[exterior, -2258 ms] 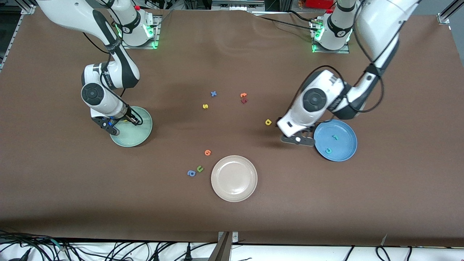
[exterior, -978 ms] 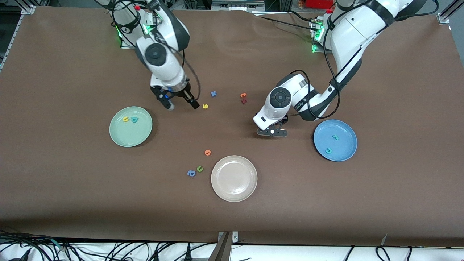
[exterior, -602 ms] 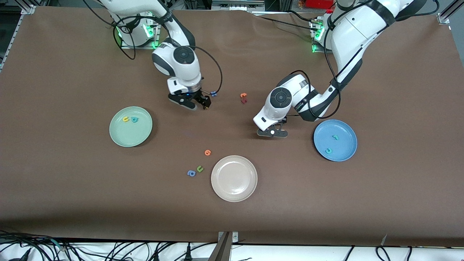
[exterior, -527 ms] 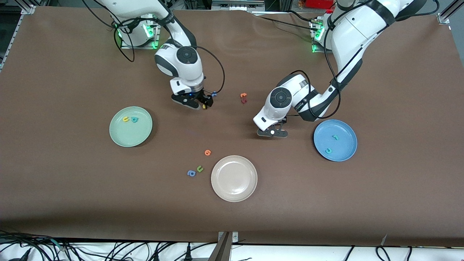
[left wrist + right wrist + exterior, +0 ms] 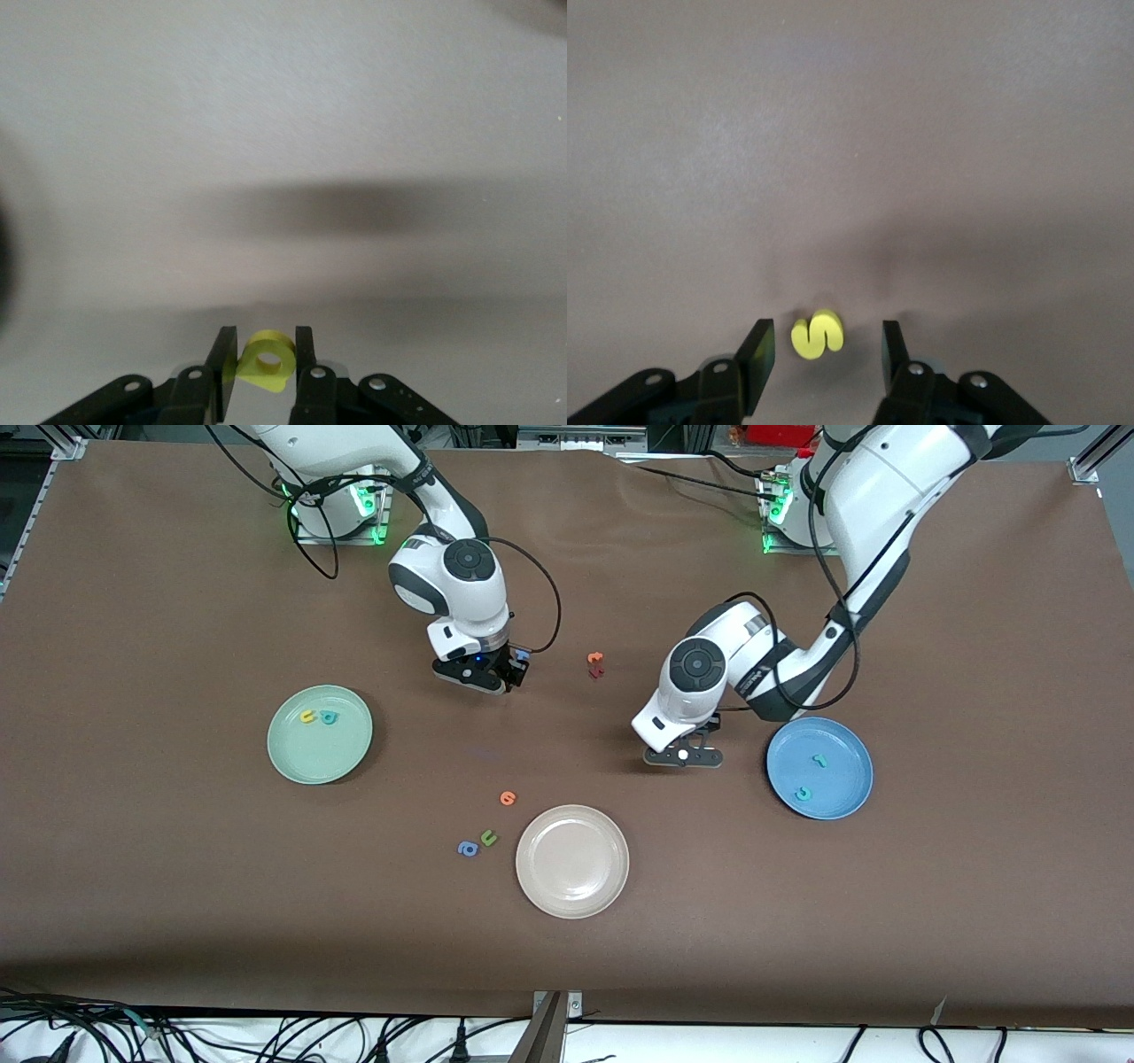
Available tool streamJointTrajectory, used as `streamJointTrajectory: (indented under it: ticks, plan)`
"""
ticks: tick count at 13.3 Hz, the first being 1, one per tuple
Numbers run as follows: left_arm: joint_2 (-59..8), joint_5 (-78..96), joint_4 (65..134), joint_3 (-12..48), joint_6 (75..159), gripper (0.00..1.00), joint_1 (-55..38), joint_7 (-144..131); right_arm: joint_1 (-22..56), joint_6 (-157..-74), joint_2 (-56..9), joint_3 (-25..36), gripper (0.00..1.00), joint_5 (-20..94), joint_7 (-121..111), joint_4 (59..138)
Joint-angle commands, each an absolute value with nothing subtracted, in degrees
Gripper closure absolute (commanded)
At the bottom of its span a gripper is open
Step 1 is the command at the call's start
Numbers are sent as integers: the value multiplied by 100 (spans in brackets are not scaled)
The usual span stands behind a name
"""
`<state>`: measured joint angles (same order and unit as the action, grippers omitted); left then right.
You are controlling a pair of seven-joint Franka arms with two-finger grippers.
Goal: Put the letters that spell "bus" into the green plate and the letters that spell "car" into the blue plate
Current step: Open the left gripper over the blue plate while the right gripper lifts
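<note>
White glossy shells on both arms, dark grey joint caps, black cables looping along each one. Green lights glow at both bases, and black fingers (image 5: 757, 354) carry small silver screws.

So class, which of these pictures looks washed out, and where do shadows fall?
Left wrist view: washed out, pale table, dark shadow band above the yellow a. Right wrist view: truer brown, soft shadows around the yellow s. Front view: even light, dim near edge.

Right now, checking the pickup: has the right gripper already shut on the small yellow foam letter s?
No: in the right wrist view the yellow foam letter s lies on the table between the right gripper's open fingers, untouched.
</note>
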<state>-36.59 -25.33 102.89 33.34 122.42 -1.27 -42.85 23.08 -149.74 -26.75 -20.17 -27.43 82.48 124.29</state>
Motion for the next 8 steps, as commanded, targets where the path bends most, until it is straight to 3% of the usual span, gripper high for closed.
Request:
streamJointTrajectory:
  ticks: [1,3,5,7,8]
  plan:
    - [-3525,-2681,10082,3384,11805,90,297,-3423,2417,-14959,-2839,-1986,30,-2935,8235,12234]
    - [-3393,-2681,10081,3384,11751,87,692,-2728,2417,-14950,-2865,-1978,30,-2944,8235,12226]
    - [-3392,-2689,10090,3375,11663,85,1140,-1580,2417,-14950,-2962,-1978,41,-2953,8235,12226]
    - [-3393,-2672,10142,3384,11672,82,1467,-1004,2417,-14959,-3006,-1969,42,-2953,8235,12217]
    - [-3393,-2672,10177,3375,11672,71,1563,-985,2417,-14959,-3006,-1969,42,-2953,8244,12217]
